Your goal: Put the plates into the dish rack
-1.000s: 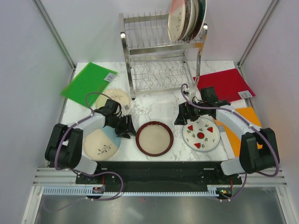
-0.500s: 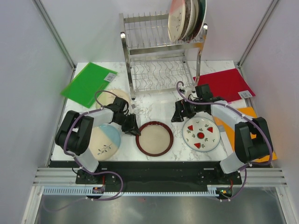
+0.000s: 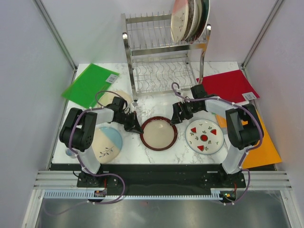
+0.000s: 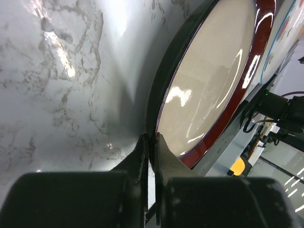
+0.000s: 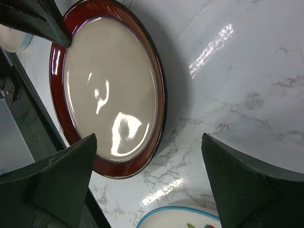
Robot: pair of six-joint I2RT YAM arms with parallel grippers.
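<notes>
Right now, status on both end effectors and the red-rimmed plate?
Left end effector shut on red-rimmed plate rim. Right end effector open, over its opposite edge. Dish rack top tier: left slots free.

Marble table (image 3: 156, 107) bears the dish rack (image 3: 161, 52), green mat (image 3: 90, 84), red mat (image 3: 228, 84), orange mat (image 3: 263, 147), watermelon plate (image 3: 204, 136), leaf-sprig plate (image 3: 108, 145), cream plate (image 3: 122, 96)

Worktop (image 3: 156, 105): white marble-look, polished, grey-veined. Red-rimmed plate (image 3: 158, 134): glazed, glossy, smooth cream centre. Dish rack (image 3: 164, 48): bright chrome wire. Left pincer (image 4: 151, 139): matt black fingers.
</notes>
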